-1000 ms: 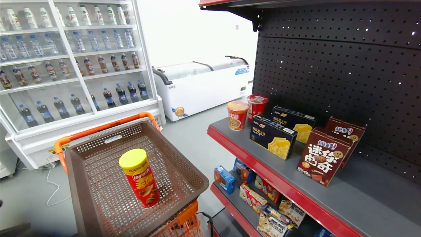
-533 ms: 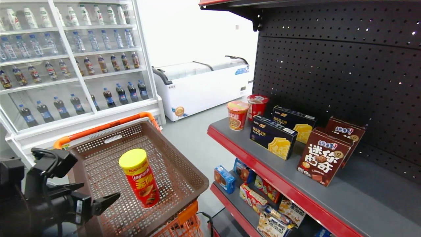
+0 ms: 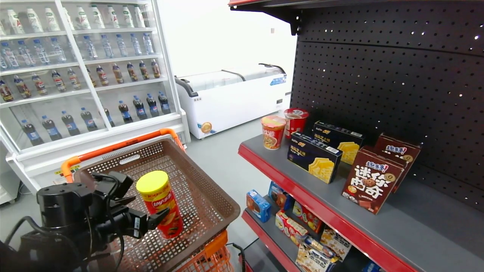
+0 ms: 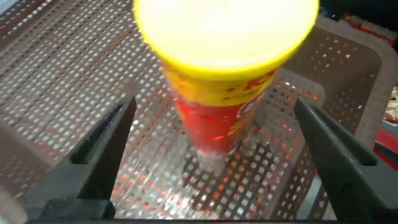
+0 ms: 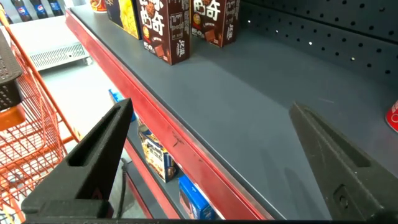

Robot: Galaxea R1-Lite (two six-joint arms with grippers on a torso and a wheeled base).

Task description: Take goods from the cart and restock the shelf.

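Note:
A red chip can (image 3: 162, 206) with a yellow lid stands upright in the brown basket (image 3: 211, 189) on the orange cart (image 3: 113, 149). My left gripper (image 3: 148, 211) is open at the can's left side, level with its middle. In the left wrist view the can (image 4: 217, 118) stands between the two spread fingers of the left gripper (image 4: 214, 106), untouched. My right gripper (image 5: 208, 115) is open above the shelf's grey board (image 5: 261, 99), holding nothing. The grey shelf (image 3: 416, 226) has bare room at its near right.
On the shelf stand brown boxes (image 3: 370, 185), dark blue boxes (image 3: 314, 156) and two noodle cups (image 3: 273, 132). A lower shelf (image 3: 295, 226) holds snack packs. A drinks cooler (image 3: 75, 75) and a chest freezer (image 3: 230, 98) stand behind the cart.
My left arm came into the head view from the lower left and moved right up to the can, its fingers open. The can and shelf goods stayed put.

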